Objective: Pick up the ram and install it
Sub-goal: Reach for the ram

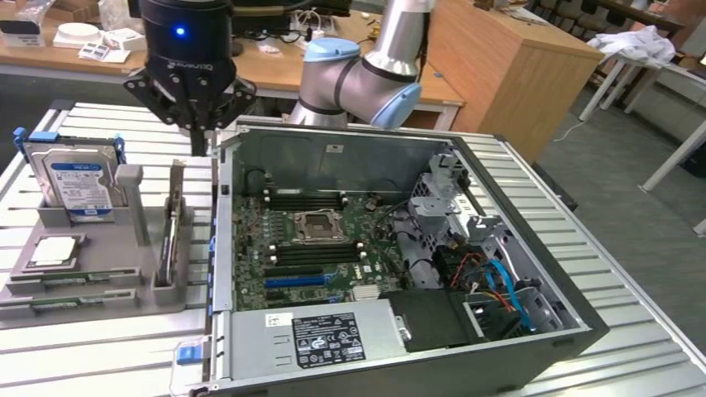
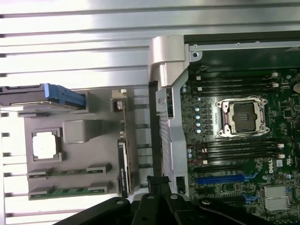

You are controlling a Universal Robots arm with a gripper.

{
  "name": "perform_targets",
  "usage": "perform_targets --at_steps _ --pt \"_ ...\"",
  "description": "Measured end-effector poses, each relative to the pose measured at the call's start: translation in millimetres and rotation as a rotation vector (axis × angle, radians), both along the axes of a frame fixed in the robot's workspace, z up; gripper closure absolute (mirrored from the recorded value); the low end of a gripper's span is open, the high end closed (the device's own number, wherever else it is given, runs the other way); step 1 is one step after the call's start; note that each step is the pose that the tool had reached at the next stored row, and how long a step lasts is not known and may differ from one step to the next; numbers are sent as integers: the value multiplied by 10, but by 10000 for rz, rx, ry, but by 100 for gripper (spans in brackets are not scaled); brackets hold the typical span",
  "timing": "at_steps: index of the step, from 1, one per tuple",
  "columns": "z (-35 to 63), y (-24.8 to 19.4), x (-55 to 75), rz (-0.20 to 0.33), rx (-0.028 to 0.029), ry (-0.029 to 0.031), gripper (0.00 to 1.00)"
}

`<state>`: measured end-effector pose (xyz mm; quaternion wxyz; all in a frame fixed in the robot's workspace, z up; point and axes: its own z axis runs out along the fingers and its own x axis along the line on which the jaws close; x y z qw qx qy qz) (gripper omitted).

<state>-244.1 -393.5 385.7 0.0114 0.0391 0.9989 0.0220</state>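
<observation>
The claw [image 1: 198, 141] (closed tight) hangs above where the grey holder [image 1: 127, 291] meets the open computer case [image 1: 574, 324].

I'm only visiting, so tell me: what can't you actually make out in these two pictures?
- Exterior view: the arm base, hidden behind the computer case.
- Exterior view: whether the gripper touches the case; the angle hides any gap.
- Exterior view: the power supply label print, too small to read.
- Exterior view: the chips on the ram sticks, too small.
- Wrist view: the label of the hard drive, which is seen edge-on.
</observation>
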Motion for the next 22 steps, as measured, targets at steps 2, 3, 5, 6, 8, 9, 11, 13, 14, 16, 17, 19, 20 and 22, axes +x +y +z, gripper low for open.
perform_targets --at_steps 2,3,5,6,8,9,11,13,14,16,17,19,20,22 --pt "-4 4 -49 -4 0 3 89" --pt "-5 5 -74 -6 0 5 89" --pt "-9 9 -124 -8 0 9 89" --pt "-11 11 -150 -9 0 12 89" --pt "-15 14 -196 -10 1 16 89" --pt "-17 16 -220 -12 1 18 89" --pt "-21 19 -266 -15 1 24 89" --pt "-24 23 -315 -18 1 30 89" --pt "-26 25 -338 -18 0 33 89" --pt "-29 29 -384 -21 0 38 89" --pt "-31 30 -406 -22 0 40 89" --pt "-35 35 -453 -25 0 47 89" --pt "-37 37 -476 -27 0 49 89" --pt "-40 41 -521 -30 0 56 89"
